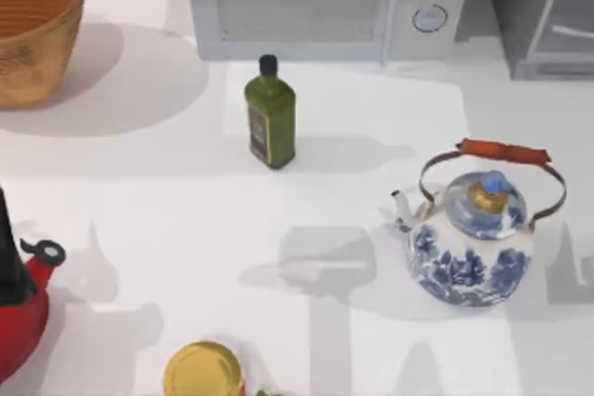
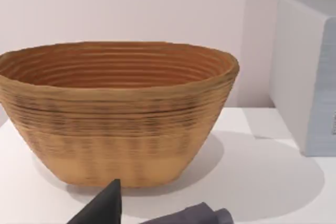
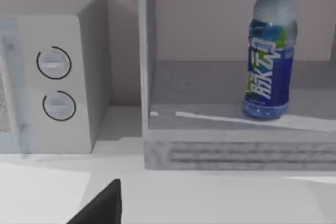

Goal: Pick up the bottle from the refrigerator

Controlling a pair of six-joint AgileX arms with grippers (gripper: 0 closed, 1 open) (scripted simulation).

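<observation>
Left claw (image 2: 157, 211): matte black pointed finger tip plus a dark grey rounded part w/ a cylindrical end. Right claw (image 3: 102, 205): one black wedge-shaped finger tip, plain, no markings.

A kitchen: microwave (image 1: 316, 6), refrigerator (image 3: 236, 145), and kettle (image 1: 469, 243) on a counter.

woven basket (image 1: 32, 25) far left, microwave (image 1: 316, 2) at back, green oil bottle (image 1: 270, 116) before it, blue-white kettle (image 1: 473, 243) right, red kettle (image 1: 23, 299) left edge

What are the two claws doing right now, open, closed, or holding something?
Left gripper: near the basket, holding nothing; open or closed cannot be told.
Right gripper: facing the refrigerator, bottle not held; cannot be told.
</observation>
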